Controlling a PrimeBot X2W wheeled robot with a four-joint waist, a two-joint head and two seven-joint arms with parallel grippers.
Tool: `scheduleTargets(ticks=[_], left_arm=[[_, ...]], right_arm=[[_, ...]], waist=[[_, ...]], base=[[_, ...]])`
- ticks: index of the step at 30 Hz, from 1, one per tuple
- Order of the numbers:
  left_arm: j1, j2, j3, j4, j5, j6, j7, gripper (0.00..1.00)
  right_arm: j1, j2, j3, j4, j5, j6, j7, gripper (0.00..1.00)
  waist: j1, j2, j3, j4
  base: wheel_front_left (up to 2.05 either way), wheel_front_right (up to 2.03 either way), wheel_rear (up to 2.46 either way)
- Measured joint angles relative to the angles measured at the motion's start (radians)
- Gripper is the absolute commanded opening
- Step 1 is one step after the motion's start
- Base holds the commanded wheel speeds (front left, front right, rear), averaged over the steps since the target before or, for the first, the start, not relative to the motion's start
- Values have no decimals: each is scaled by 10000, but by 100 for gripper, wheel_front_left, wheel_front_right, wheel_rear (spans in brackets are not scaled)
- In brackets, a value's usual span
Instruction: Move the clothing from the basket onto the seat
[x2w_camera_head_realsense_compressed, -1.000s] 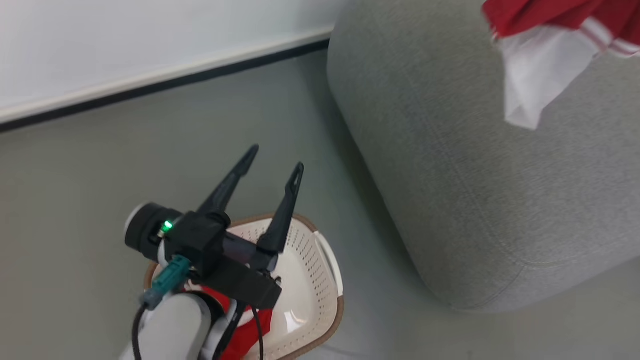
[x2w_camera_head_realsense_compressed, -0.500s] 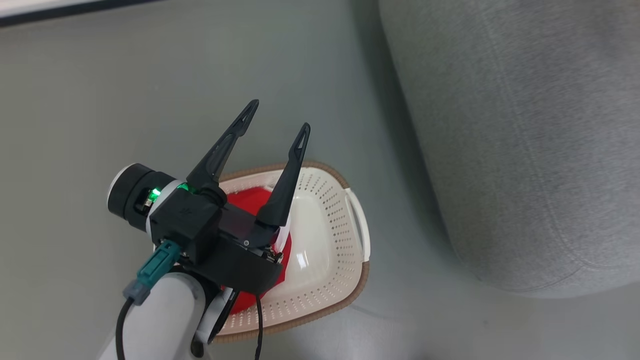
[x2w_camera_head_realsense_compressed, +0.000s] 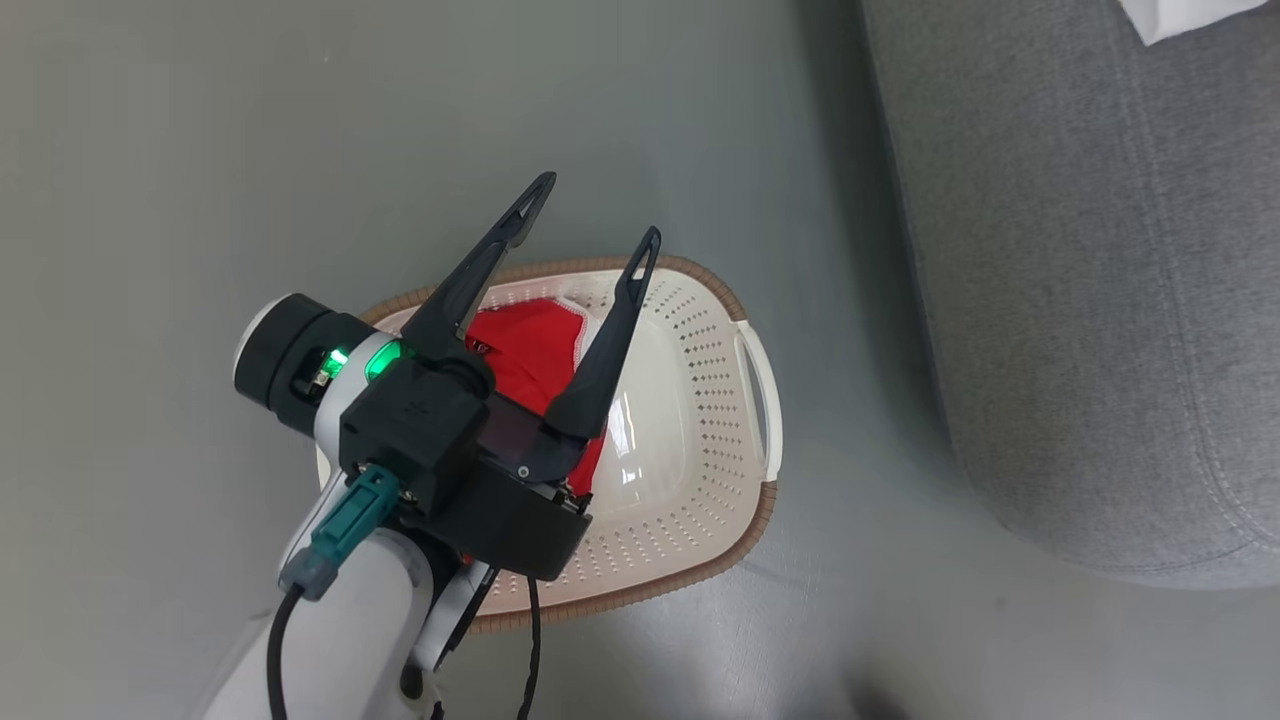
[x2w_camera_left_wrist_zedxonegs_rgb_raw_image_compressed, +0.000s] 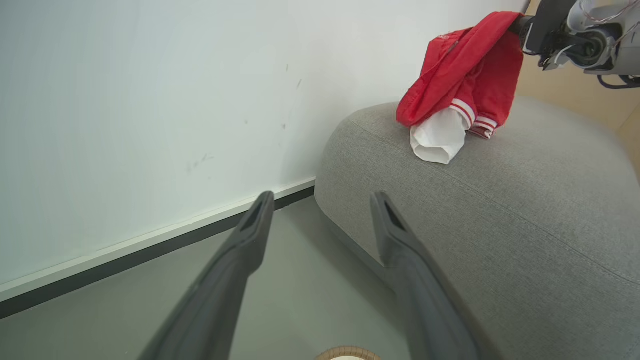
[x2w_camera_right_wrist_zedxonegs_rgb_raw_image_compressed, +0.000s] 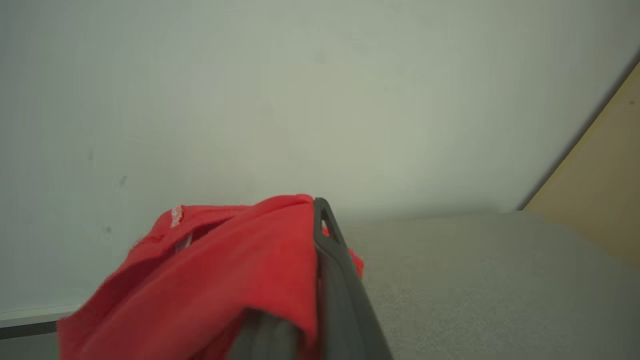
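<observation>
Left gripper (x2w_camera_head_realsense_compressed: 596, 208), spread wide, hovers above the basket (x2w_camera_head_realsense_compressed: 745, 400) with a red garment (x2w_camera_head_realsense_compressed: 525, 345) directly beneath its fingers, while the right gripper (x2w_camera_right_wrist_zedxonegs_rgb_raw_image_compressed: 317, 220) clamps the other garment (x2w_camera_left_wrist_zedxonegs_rgb_raw_image_compressed: 465, 75) over the seat (x2w_camera_left_wrist_zedxonegs_rgb_raw_image_compressed: 500, 215).

**A bare room set up like a living corner**

You are looking at a home-style setting, though you cannot tell whether it is a real home. At 3 o'clock in your head view stands a grey upholstered seat (x2w_camera_head_realsense_compressed: 1080, 300). Toward 7 o'clock a laundry basket (x2w_camera_head_realsense_compressed: 710, 400) of red clothing (x2w_camera_head_realsense_compressed: 530, 350) sits on smooth grey-green floor (x2w_camera_head_realsense_compressed: 200, 150). Your left wrist view shows a bare white wall (x2w_camera_left_wrist_zedxonegs_rgb_raw_image_compressed: 125, 100), a dark skirting strip (x2w_camera_left_wrist_zedxonegs_rgb_raw_image_compressed: 150, 254) and, at 2 o'clock, a tan panel (x2w_camera_left_wrist_zedxonegs_rgb_raw_image_compressed: 575, 85).
</observation>
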Motion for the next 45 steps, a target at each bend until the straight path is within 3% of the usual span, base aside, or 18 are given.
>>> scheduleTargets(ticks=[16,17,18,19,20,31,45], left_arm=[[-101,25,63,184,15,2,-12,100],[-101,27,67,213,15,2,-19,100],[-101,27,71,255,15,2,-21,100],[-101,27,71,301,15,2,-56,100],[-102,25,73,345,15,2,-92,100],[-94,21,211,993,-105,0,-420,100],[584,-67,594,2146,-700,2,-1168,100]], right_arm=[[790,961,337,1758,69,107,-161,2],[793,1009,345,1795,69,107,-165,25],[793,1058,353,1831,69,107,-174,38],[804,1116,370,1894,69,111,-178,65],[816,1174,395,1964,69,151,-194,100],[1024,1768,616,2314,52,522,-332,100],[2174,2368,1185,2445,-318,913,-353,100]], waist=[[-1,0,335,59],[-1,0,327,36],[-1,0,317,10],[-1,0,299,-15],[-1,0,277,-41],[-2,-2,-233,-419],[-4,-2,-1733,-765]], base=[[0,0,0],[0,0,0],[0,0,0],[0,0,0],[0,0,0],[0,0,0],[0,0,0]])
